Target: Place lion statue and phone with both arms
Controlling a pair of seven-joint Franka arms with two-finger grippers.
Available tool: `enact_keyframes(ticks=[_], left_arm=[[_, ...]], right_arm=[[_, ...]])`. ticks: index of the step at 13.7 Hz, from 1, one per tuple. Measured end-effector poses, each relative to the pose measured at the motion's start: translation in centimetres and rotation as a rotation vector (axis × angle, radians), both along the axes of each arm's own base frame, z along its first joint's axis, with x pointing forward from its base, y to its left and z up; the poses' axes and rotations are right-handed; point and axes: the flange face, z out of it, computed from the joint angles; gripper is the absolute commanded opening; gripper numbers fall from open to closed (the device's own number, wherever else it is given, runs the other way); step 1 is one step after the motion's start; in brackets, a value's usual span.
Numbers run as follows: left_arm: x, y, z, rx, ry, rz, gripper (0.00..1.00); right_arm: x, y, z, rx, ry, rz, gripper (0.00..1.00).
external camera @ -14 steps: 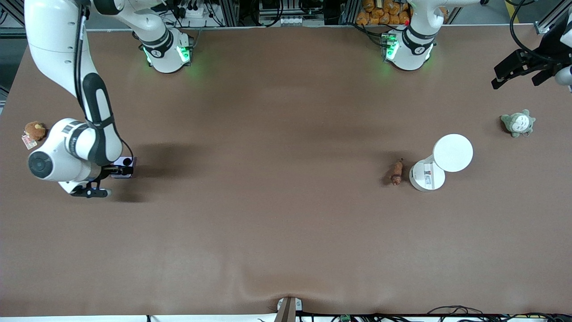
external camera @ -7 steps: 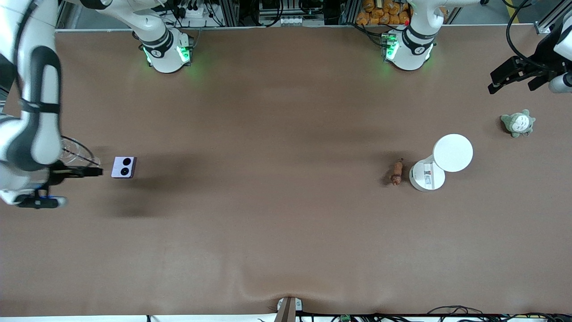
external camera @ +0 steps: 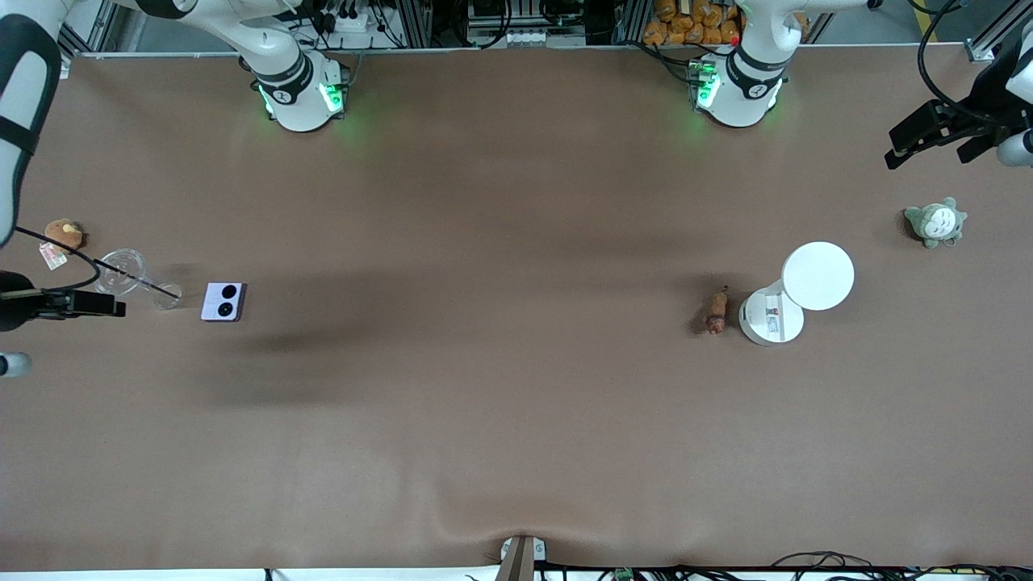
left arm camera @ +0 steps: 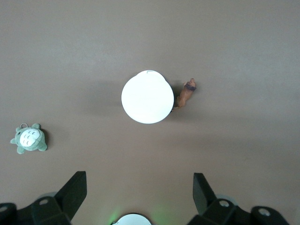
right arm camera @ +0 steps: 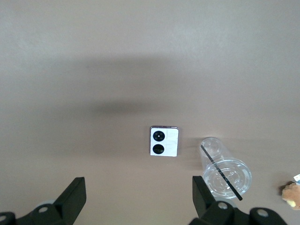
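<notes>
We find no text, brand, number or sign that we can read. The white round device (external camera: 772, 316) carries a small printed label on its base, and the orange-brown plush (external camera: 63, 234) has a paper tag at its 7 o'clock; the print on both is too small to read.

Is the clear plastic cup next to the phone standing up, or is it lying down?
Standing up: the clear cup rests on its base on the table beside the phone, lid and black straw on.
</notes>
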Motion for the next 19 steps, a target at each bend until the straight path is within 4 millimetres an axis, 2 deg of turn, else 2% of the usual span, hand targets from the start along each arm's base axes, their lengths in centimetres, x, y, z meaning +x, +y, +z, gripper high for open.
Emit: enact_keyframes(ticks=[4,7,10,12,16,17,19], left_arm=[[0.0,0.0,0.1,0.000,-0.002,-0.001,1.00],[-0.3,-0.1,0.2,0.001,0.008,-0.002,1.00],[-0.3,-0.1,0.2,0.001,0.010,-0.002,1.00],[-0.4,-0.2,0.2,0.001,0.011,-0.004,1.00],[-0.4,-0.3,0.2,0.001,0.013,-0.007,1.00],[-0.4,-0.3,0.2,0.001,0.013,-0.007,1.00],[-0.4,-0.4,0.2,0.001,0.014,-0.009,1.00]], right_arm=[[-0.1,0.3,2.2,-0.004,-0.037,0.009,1.00],[-0.9,0.4,4.4,0.009,-0.054,0.013,1.00],[-1.4,0.4,5.3,0.016,-0.057,0.013,1.00],[-2.6,0.7,6.5,0.033,-0.033,0.019,1.00],[-5.9,1.4,12.0,0.075,-0.068,0.031,1.00],[-6.5,1.4,12.5,0.081,-0.068,0.036,1.00],[-7.4,1.3,12.1,0.071,-0.044,0.061,1.00]])
